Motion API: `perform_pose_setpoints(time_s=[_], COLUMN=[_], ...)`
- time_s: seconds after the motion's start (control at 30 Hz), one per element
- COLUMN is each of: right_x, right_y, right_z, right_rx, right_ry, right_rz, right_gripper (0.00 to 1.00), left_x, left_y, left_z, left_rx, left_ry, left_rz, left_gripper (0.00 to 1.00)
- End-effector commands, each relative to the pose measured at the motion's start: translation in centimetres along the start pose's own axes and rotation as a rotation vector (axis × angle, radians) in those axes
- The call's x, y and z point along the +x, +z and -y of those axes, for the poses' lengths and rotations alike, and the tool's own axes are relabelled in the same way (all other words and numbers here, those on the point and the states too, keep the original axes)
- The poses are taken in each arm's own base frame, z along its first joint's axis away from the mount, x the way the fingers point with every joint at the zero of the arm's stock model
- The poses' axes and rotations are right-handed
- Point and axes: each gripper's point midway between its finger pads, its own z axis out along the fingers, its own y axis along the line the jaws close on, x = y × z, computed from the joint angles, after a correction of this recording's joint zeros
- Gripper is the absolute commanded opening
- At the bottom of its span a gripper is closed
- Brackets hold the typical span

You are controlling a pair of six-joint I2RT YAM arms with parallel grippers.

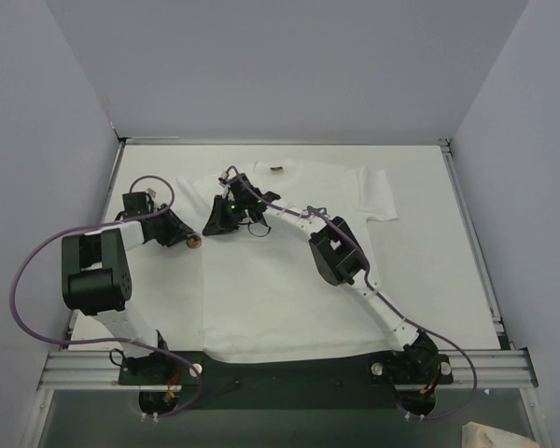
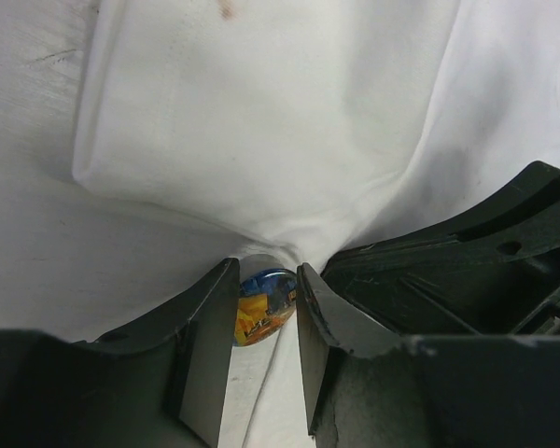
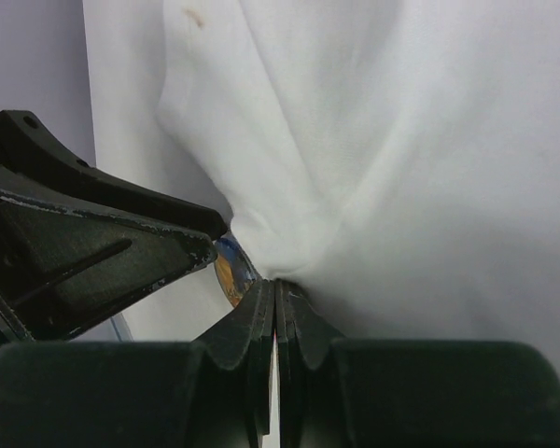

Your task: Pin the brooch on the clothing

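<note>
The clothing [image 1: 289, 280], a white T-shirt, lies flat on the table. My left gripper [image 1: 189, 235] is at the shirt's left edge, shut on the brooch [image 1: 194, 242]. In the left wrist view the brooch [image 2: 261, 308] is a round disc with a blue and orange picture, standing between both fingers of the left gripper [image 2: 265, 273]. It presses against a bunched fold of the clothing [image 2: 261, 140]. My right gripper [image 3: 277, 283] is shut on that fold of the clothing [image 3: 373, 168], right beside the brooch [image 3: 229, 271]. One of the left fingers [image 3: 121, 233] touches the brooch there.
The right arm [image 1: 336, 257] stretches diagonally across the shirt's chest. A dark neck label [image 1: 276, 169] shows at the collar. Pale walls close the table [image 1: 467, 243] at the back and both sides. A small brown stain [image 2: 226, 9] marks the fabric.
</note>
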Motion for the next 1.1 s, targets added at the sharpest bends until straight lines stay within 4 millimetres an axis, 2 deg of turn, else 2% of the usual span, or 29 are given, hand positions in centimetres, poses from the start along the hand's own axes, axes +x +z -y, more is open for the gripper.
perform_pose_setpoints(time_s=[0.0, 0.13, 0.27, 0.4, 0.43, 0.5, 0.53, 0.63, 0.87, 1.07], right_x=[-2.0, -4.0, -5.0, -5.1, -5.4, -4.6, -4.7, -4.0, -3.4, -3.5], right_y=[-1.8, -3.4, -4.4, -5.0, -5.6, -5.7, -6.2, -6.6, -7.8, -8.4], right_z=[6.7, 8.9, 8.4, 5.5, 4.2, 3.1, 1.9, 0.5, -0.8, -1.9], right_rx=[0.194, 0.259, 0.243, 0.185, 0.169, 0.164, 0.149, 0.124, 0.101, 0.086], right_ry=[0.104, 0.116, 0.103, 0.039, 0.015, -0.029, -0.052, -0.074, -0.098, -0.117], right_rz=[0.068, 0.116, 0.131, 0.120, 0.131, 0.118, 0.126, 0.113, 0.096, 0.097], right_gripper=[0.00, 0.00, 0.00, 0.00, 0.00, 0.00, 0.00, 0.00, 0.00, 0.00], left_x=[2.1, 2.1, 1.8, 1.8, 1.8, 1.8, 1.8, 1.8, 0.6, 1.0], left_y=[-0.2, -1.0, -1.5, -1.4, -1.3, -1.3, -1.3, -1.5, -3.2, -3.4], left_z=[-2.0, -2.1, -2.0, -1.8, -1.8, -1.6, -1.6, -1.5, -0.3, -0.2], left_rx=[-0.098, -0.116, -0.126, -0.114, -0.112, -0.103, -0.105, -0.103, -0.085, -0.081], left_ry=[0.005, 0.013, 0.029, 0.026, 0.023, 0.020, 0.019, 0.018, 0.068, 0.064], left_rz=[-0.066, -0.053, -0.044, -0.051, -0.054, -0.053, -0.053, -0.048, 0.004, -0.007], left_gripper=[0.42, 0.42, 0.44, 0.45, 0.45, 0.45, 0.45, 0.45, 0.45, 0.45])
